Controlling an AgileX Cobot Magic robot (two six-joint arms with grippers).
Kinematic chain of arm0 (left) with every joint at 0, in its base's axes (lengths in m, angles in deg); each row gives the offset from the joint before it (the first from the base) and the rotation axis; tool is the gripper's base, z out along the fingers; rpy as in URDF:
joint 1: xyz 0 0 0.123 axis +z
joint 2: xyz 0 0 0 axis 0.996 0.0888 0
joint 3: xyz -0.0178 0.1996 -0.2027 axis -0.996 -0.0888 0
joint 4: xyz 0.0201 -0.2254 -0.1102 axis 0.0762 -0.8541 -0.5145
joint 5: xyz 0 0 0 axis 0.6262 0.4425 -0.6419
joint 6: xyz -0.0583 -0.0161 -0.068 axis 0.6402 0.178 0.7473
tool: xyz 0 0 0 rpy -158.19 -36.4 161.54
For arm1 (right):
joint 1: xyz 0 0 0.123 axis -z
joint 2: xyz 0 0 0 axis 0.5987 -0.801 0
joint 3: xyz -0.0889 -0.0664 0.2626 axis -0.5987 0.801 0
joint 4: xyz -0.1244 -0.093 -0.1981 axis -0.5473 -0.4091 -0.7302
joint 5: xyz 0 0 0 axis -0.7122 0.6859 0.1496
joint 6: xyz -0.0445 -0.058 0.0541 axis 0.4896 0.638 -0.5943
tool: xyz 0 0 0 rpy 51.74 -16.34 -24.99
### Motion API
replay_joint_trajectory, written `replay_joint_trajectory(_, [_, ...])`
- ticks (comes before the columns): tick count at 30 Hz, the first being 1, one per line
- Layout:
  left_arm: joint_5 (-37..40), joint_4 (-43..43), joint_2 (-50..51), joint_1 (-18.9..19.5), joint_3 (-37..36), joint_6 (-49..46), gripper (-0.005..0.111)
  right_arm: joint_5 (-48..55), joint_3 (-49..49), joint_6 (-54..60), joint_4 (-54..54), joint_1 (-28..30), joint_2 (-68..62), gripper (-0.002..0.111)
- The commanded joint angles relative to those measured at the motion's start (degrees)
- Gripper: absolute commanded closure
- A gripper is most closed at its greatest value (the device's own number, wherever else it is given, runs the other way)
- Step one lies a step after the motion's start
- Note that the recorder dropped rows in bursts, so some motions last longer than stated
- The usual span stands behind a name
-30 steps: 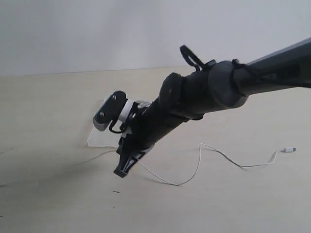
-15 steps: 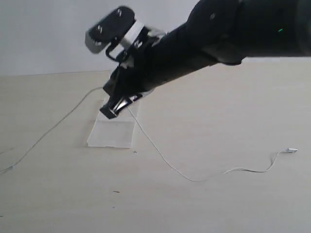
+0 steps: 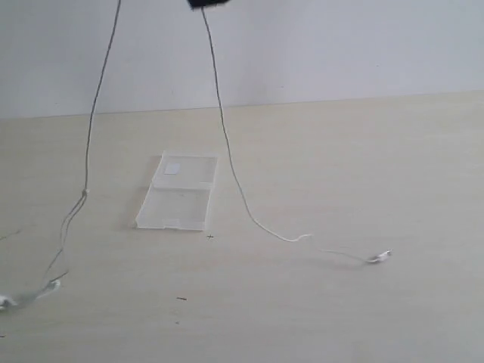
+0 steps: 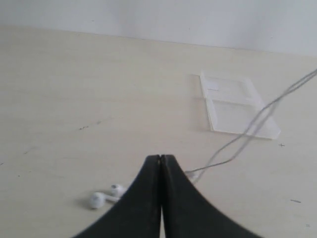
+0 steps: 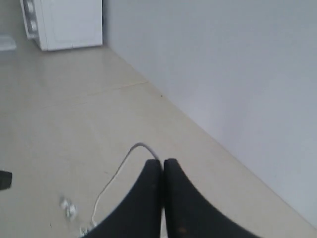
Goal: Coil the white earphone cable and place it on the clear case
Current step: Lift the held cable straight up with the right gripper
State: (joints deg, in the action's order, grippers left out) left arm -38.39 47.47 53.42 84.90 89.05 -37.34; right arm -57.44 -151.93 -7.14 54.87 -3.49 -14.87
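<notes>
The white earphone cable (image 3: 227,159) hangs in two long strands from the top of the exterior view. Only the dark tip of my right gripper (image 3: 208,3) shows there, shut on the cable. One strand runs down to the plug (image 3: 380,257) on the table, the other to the earbuds (image 3: 51,285) at the left. In the right wrist view the cable (image 5: 119,171) comes out at the closed tips of the right gripper (image 5: 162,161). The clear case (image 3: 178,203) lies flat and open between the strands. My left gripper (image 4: 161,157) is shut and empty, low beside the earbuds (image 4: 104,196); the case (image 4: 237,111) lies beyond.
A pale wall stands behind the light wooden table (image 3: 363,166). The right wrist view looks down from high up and shows a white box-shaped unit (image 5: 64,22) far off and a small dark object (image 5: 4,179) at the frame's edge.
My right arm has risen steeply out of the exterior view, carrying the cable up with it. The slack on the table was pulled in, and the plug slid leftward toward the case.
</notes>
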Motion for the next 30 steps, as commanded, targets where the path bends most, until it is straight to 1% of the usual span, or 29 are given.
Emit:
replay_joint_trajectory(1, [-0.3, 0.07, -0.31, 0.07, 0.02, -0.14, 0.107, -0.08, 0.08, -0.72, 1.76, -0.05, 5.14, 0.108])
replay_joint_trajectory(4, [-0.3, 0.07, -0.31, 0.07, 0.02, -0.14, 0.107, -0.89, 0.08, -2.27, 2.14, -0.05, 7.58, 0.108])
replay_joint_trajectory(26, [-0.3, 0.07, -0.31, 0.07, 0.02, -0.14, 0.107, -0.74, 0.08, -2.15, 3.49, -0.05, 19.57, 0.108])
replay_joint_trajectory(30, [-0.3, 0.07, -0.31, 0.07, 0.02, -0.14, 0.107, -0.74, 0.08, -2.15, 3.46, -0.05, 20.21, 0.108])
